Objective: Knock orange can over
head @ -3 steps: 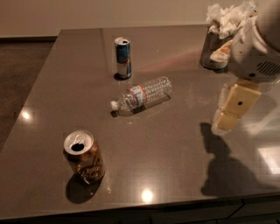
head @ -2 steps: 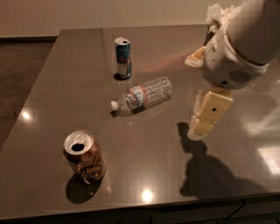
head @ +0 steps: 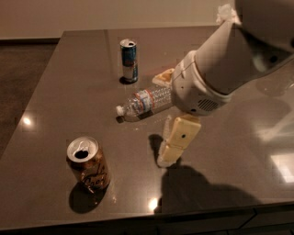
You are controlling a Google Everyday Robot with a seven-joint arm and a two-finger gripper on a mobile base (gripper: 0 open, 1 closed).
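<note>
Orange can [head: 88, 164]: stands up on the dark surface [head: 55, 92], lower left of the frame.
Tool [head: 167, 159]: middle of the frame, well right of the orange can.
Tool grip: empty.
Water bottle [head: 147, 102]: lies flat, above the tool.

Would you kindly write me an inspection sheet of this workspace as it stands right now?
Surface: dark glossy table, with light reflections on it.
Job's things: orange can upright, top opened, near the front left edge.
Clutter: blue-and-silver can upright at the back; water bottle lying on its side mid-table; white crumpled thing at the far right rear.
Gripper: gripper low over the table, right of the orange can and apart from it, in front of the water bottle.
Cables: nothing seen.
Surroundings: pale wall behind; dark floor at left.
</note>
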